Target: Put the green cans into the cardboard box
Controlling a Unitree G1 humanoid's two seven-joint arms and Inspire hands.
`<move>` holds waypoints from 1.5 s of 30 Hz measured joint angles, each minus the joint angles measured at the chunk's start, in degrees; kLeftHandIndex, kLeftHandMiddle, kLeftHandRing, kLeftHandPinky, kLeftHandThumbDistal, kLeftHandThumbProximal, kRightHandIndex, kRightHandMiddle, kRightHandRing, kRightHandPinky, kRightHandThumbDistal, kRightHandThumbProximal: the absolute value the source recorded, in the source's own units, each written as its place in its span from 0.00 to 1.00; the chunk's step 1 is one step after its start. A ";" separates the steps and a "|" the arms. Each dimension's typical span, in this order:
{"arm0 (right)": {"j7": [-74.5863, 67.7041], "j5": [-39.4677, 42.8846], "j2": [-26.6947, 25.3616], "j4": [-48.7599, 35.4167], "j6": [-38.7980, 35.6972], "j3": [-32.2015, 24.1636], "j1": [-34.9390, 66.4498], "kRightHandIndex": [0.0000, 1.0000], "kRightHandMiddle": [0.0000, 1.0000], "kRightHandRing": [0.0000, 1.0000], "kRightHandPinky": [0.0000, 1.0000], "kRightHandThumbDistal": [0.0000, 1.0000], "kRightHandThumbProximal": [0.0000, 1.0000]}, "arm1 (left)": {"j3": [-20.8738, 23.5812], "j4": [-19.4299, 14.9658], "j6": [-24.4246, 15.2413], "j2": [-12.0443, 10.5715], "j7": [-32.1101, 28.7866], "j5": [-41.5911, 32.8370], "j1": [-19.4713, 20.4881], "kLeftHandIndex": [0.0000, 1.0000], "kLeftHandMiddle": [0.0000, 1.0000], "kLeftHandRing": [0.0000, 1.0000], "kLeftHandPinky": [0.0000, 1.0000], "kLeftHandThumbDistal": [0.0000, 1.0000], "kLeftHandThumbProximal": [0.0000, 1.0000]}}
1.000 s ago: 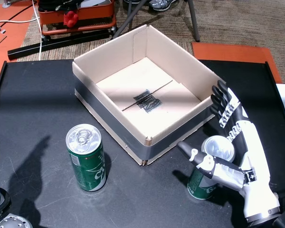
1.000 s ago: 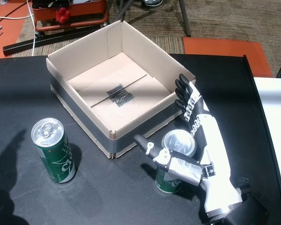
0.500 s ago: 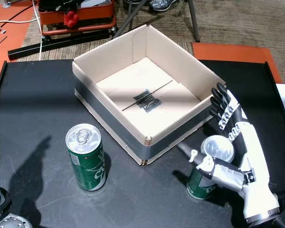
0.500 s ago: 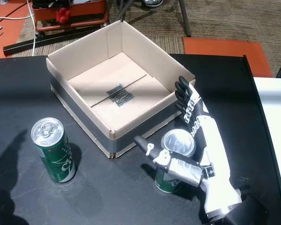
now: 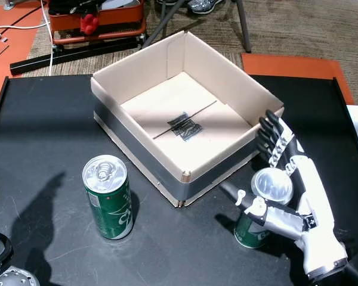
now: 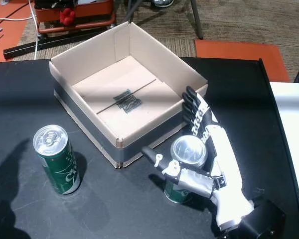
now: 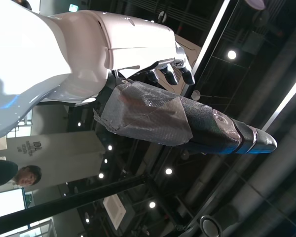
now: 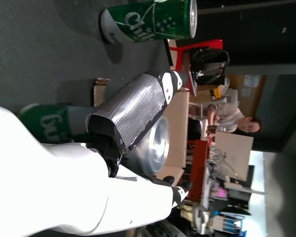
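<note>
The right hand is open around one green can, beside the cardboard box.

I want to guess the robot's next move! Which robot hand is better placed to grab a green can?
The right robot hand. It sits open around the green can beside the cardboard box, thumb on one side, fingers on the other. The left robot hand points up at the ceiling, far from the other can.
</note>
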 measured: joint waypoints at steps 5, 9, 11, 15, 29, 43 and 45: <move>1.29 0.30 0.03 2.38 0.22 -0.73 -0.49 0.94 1.00 1.00 1.00 1.00 0.58 | -0.01 -0.61 0.67 0.02 -0.06 -0.04 0.09 0.95 0.90 0.88 0.87 1.00 0.78; 1.67 0.28 0.04 4.56 0.58 -1.13 -1.28 0.93 1.00 1.00 1.00 1.00 0.59 | 0.00 -0.74 0.99 0.02 -0.18 -0.05 0.23 0.94 0.90 0.88 0.87 1.00 0.79; 1.58 0.27 0.03 5.41 0.92 -1.30 -1.52 0.94 1.00 1.00 1.00 1.00 0.58 | 0.00 -0.83 0.99 0.01 -0.19 -0.05 0.27 0.94 0.90 0.88 0.87 1.00 0.79; 1.42 0.26 0.04 6.85 1.63 -1.68 -1.77 0.92 1.00 1.00 1.00 1.00 0.60 | -0.01 -1.00 1.18 0.02 -0.19 -0.05 0.44 0.95 0.91 0.89 0.88 1.00 0.80; -1.31 -1.42 -0.06 9.78 3.48 -1.82 -2.59 0.93 1.00 1.00 1.00 1.00 0.60 | -0.71 -3.35 1.30 0.17 0.54 0.16 1.52 0.96 0.91 0.90 0.89 1.00 0.76; -2.11 -1.96 -0.32 11.87 4.71 -1.86 -4.16 0.93 1.00 1.00 1.00 1.00 0.59 | -1.25 -3.22 1.45 0.23 -0.02 -0.06 1.75 0.95 0.92 0.90 0.89 1.00 0.77; -2.09 -2.11 -0.34 11.89 4.71 -1.94 -4.19 0.93 1.00 1.00 1.00 1.00 0.59 | -1.27 -3.22 1.45 0.23 -0.02 -0.06 1.75 0.95 0.91 0.89 0.89 1.00 0.77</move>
